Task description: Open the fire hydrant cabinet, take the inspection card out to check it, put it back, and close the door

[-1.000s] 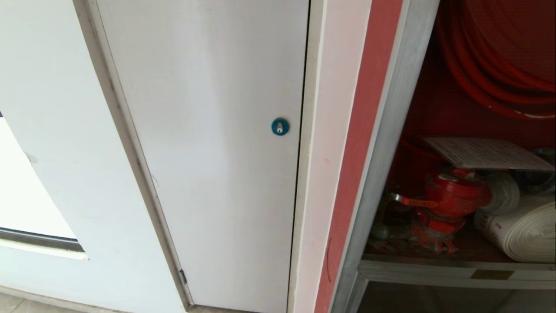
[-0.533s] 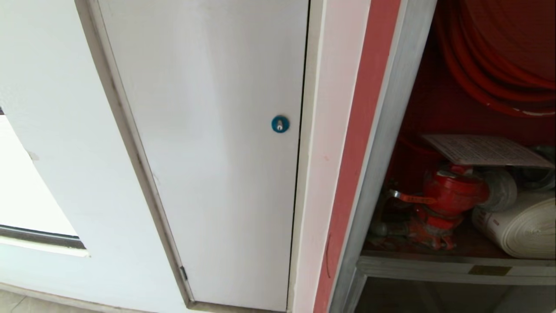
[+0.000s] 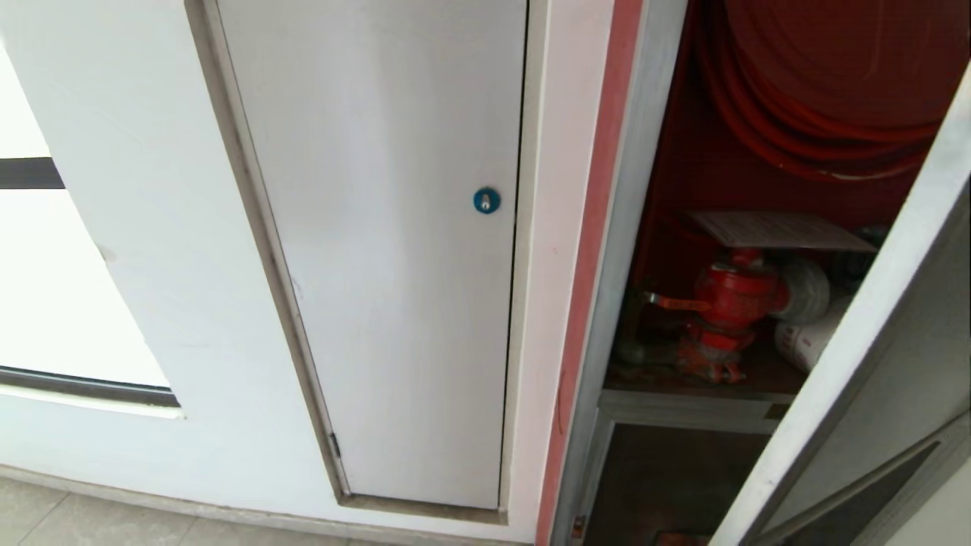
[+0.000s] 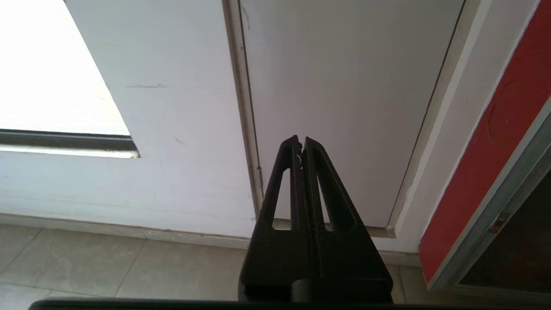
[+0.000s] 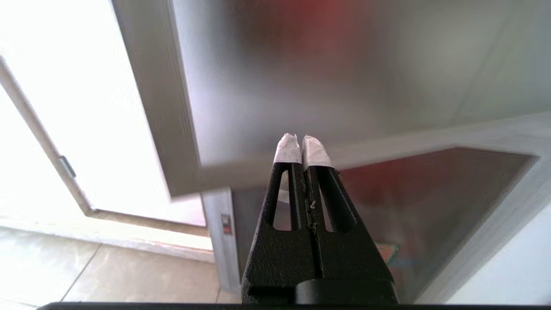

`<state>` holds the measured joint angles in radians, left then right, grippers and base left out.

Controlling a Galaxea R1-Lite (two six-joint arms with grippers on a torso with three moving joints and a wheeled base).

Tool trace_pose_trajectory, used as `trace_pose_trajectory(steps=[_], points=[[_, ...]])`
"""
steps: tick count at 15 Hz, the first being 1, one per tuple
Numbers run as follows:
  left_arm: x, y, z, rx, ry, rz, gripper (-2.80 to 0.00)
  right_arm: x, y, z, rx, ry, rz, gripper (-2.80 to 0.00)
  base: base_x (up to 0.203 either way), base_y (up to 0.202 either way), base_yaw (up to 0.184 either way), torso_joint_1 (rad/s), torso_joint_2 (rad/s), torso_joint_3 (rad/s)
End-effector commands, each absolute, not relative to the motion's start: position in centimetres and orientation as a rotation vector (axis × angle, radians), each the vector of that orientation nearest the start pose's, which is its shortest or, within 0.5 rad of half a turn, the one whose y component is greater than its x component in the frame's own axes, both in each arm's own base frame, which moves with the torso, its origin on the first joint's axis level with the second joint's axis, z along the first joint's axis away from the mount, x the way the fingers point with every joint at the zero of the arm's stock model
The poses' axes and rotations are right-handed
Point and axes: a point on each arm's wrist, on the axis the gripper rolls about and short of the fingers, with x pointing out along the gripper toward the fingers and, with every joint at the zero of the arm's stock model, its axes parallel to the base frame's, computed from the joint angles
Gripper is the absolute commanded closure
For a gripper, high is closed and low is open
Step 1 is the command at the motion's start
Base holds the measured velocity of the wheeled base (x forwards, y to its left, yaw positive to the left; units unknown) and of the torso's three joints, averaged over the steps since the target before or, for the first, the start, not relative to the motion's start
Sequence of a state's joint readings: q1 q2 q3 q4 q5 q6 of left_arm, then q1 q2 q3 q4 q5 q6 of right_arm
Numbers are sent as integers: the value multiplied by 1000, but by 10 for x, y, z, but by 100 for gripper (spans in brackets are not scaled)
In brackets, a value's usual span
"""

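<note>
I read the fire hydrant cabinet as red-lined in a brushed grey frame; its coiled hose red; the valve red; the plain door white, its round lock blue.

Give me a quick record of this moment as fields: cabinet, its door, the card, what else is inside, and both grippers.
fire hydrant cabinet: open, red-lined
door: swung out, its frame crossing the lower right of the head view
inspection card: lying flat above the red hydrant valve
other contents: red coiled hose above, white rolled hose beside the valve
left gripper: fingers shut, empty, facing the plain white panel
right gripper: fingers shut, empty, facing the door's glass
</note>
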<state>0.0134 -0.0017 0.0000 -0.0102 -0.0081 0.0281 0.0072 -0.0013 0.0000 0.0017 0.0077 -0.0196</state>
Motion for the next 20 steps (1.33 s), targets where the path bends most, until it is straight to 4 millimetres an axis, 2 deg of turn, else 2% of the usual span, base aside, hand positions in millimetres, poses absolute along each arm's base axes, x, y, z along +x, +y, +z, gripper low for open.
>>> trace_pose_trajectory(steps=[1, 20], points=[[-22, 0, 75, 29, -6, 6, 0, -23, 0, 75, -20, 0, 16, 0, -193, 0, -1, 2, 3, 2], [-22, 0, 75, 29, -6, 6, 0, -23, 0, 75, -20, 0, 17, 0, -195, 0, 1, 1, 2, 3]])
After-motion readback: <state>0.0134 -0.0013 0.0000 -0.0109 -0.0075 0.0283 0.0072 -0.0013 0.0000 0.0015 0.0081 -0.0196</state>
